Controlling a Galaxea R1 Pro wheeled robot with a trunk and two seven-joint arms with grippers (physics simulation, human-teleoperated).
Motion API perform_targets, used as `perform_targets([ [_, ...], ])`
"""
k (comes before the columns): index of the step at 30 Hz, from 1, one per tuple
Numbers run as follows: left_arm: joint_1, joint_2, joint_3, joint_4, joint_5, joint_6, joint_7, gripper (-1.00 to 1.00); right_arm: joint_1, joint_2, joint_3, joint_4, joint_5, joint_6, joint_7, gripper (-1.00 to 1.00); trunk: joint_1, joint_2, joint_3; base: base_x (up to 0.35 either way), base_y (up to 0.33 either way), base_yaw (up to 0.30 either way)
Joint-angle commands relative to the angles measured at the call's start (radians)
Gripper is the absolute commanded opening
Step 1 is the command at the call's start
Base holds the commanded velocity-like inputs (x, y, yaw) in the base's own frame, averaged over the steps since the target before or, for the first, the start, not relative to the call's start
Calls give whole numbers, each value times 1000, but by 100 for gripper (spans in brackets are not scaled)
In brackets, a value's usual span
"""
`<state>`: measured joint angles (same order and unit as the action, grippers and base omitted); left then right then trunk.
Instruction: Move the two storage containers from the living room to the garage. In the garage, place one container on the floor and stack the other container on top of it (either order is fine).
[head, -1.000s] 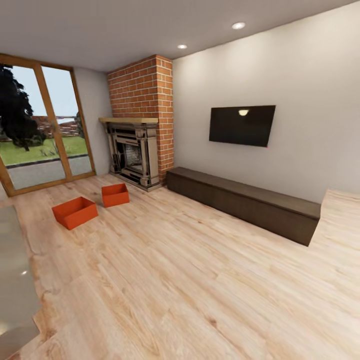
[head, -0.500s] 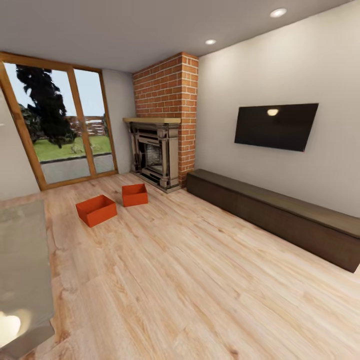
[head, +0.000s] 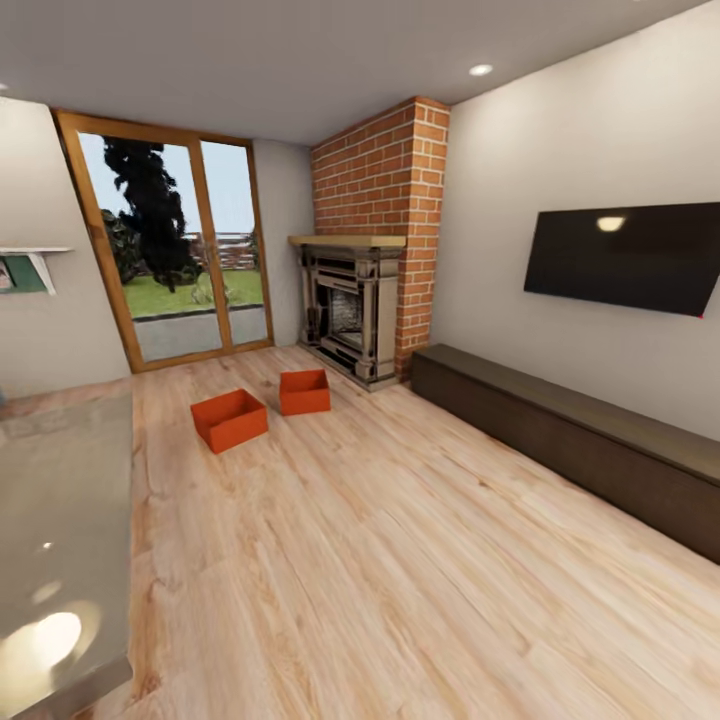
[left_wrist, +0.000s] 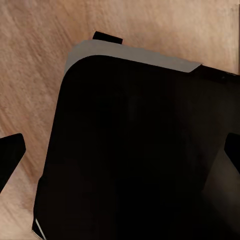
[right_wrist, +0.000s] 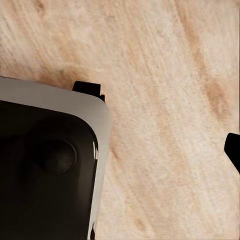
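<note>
Two orange-red storage containers (head: 229, 419) (head: 304, 391) sat just beside each other on the living room's wood-plank floor (head: 400, 560), before the brick fireplace (head: 352, 308) and glass doors (head: 180, 260). Both claws were open.

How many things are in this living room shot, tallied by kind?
Orange-red storage containers: 2, the nearer one and the farther one, both on the wood-plank floor
Brick fireplace: 1
Wall-mounted TV: 1
Long dark low cabinet: 1
Wood-framed glass doors: 1 set
Total: 6
</note>
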<state>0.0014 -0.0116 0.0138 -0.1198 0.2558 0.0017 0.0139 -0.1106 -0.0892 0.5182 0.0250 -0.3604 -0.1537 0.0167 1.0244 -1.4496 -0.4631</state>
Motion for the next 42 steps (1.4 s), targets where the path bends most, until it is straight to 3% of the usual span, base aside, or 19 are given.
perform_targets([
  [1,0,0,1,-1,4,0,1,100,-1,-2,7,3,-10,-5,2,100,1,0,-1,333,0,85],
  [42,0,1,0,-1,2,0,-1,100,-1,2,14,3,-10,4,2,100,1,0,-1,334,0,4],
])
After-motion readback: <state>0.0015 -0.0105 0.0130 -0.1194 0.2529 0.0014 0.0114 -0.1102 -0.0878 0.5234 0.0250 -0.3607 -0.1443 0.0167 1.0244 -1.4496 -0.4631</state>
